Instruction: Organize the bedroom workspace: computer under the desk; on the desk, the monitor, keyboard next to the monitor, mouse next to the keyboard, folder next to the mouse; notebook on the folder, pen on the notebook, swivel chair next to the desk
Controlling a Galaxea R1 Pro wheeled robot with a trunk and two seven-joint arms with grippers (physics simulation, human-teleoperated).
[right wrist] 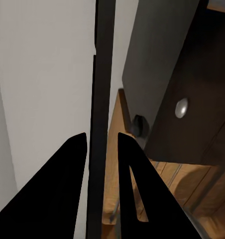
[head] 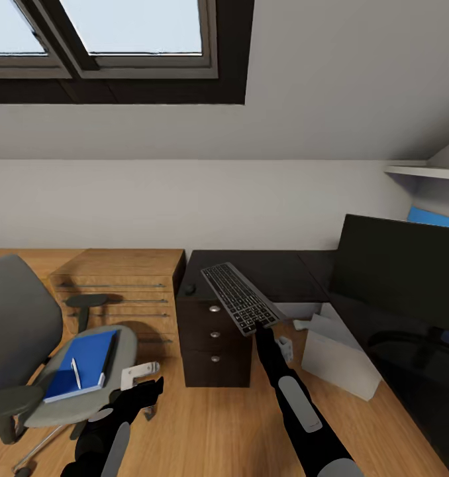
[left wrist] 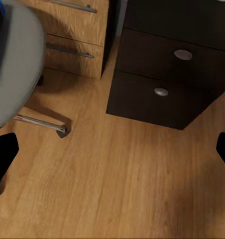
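Holding one keyboard [head: 242,298] up over the black desk [head: 287,271], the right gripper [head: 261,329] pinches its near edge. One small mouse [head: 189,289] sits on the desk above three drawers with round knobs. The chair [head: 26,358] seat holds one blue folder [head: 85,361] with a pen [head: 75,372] on top. The left gripper [left wrist: 112,149] has its jaws spread wide over the floor [left wrist: 117,184].

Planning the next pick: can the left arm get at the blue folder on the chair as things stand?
Probably yes. The left gripper hangs open beside the chair, and nothing stands between it and the folder. But a pen lies on the folder and could slide off.
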